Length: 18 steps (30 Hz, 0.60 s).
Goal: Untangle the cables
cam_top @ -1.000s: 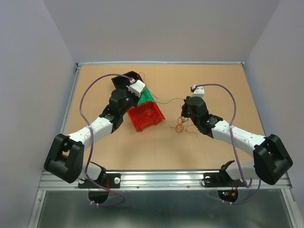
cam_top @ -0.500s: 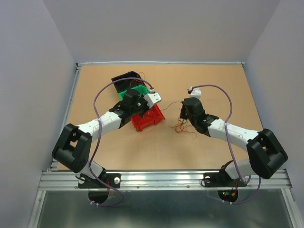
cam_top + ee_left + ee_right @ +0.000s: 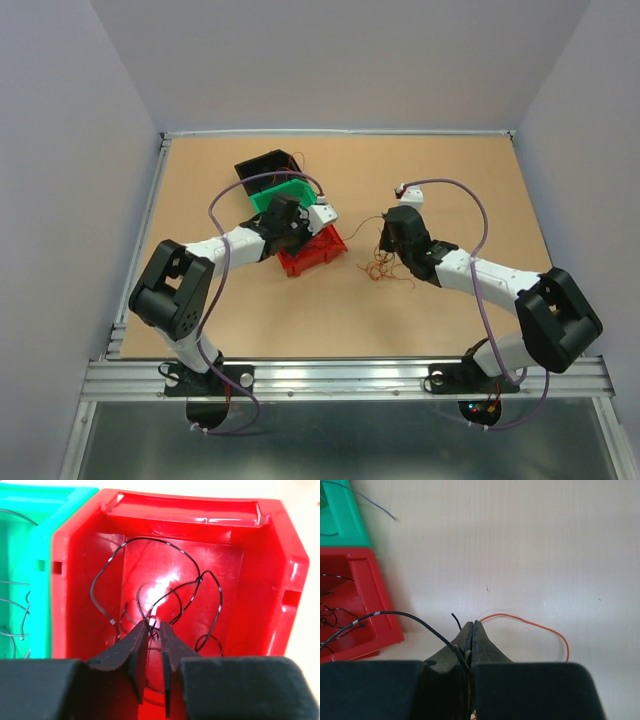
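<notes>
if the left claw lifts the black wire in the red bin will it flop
Probably floppy: the black wire lies in loose loops in the red bin. Likely very light, hair-thin beside the left claw. Overlapping loops may snag.

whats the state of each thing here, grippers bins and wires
left gripper, slightly open over the red bin
right gripper, shut on a black wire
red bin, upright, holds loose black wires
green bin, upright, touching the red bin
orange wire, loose on the table
</notes>
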Motion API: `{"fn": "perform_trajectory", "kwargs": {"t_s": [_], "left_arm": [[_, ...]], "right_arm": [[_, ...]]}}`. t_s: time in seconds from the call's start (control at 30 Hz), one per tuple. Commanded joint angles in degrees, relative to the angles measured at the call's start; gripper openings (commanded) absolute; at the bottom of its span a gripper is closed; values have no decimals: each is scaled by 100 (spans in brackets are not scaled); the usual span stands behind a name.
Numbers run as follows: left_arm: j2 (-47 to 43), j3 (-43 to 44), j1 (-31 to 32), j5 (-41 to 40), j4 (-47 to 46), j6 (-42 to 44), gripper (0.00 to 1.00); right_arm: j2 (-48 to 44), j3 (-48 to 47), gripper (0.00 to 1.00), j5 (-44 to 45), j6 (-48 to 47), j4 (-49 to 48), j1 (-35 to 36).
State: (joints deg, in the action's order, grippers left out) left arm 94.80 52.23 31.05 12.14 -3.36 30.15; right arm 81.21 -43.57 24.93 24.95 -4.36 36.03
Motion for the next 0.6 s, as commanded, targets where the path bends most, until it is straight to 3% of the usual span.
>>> {"fn": "perform_trajectory", "kwargs": {"t_s": [0.0, 0.23, 0.4, 0.5, 0.57], "left_arm": [[-629, 235, -379, 725, 10, -176, 30], [-1148, 235, -951, 2150, 221, -177, 45], [-1280, 235, -951, 2222, 292, -141, 53], [-1412, 209, -1022, 2415, 283, -106, 64], [-1578, 139, -1031, 2687, 257, -62, 80]], "right_arm": [[-26, -371, 1, 301, 54, -74, 0], [211, -485, 1, 364, 107, -56, 0], [185, -538, 0, 399, 107, -12, 9], [202, -547, 1, 355, 107, -12, 0], [263, -608, 0, 223, 54, -12, 0]]}}
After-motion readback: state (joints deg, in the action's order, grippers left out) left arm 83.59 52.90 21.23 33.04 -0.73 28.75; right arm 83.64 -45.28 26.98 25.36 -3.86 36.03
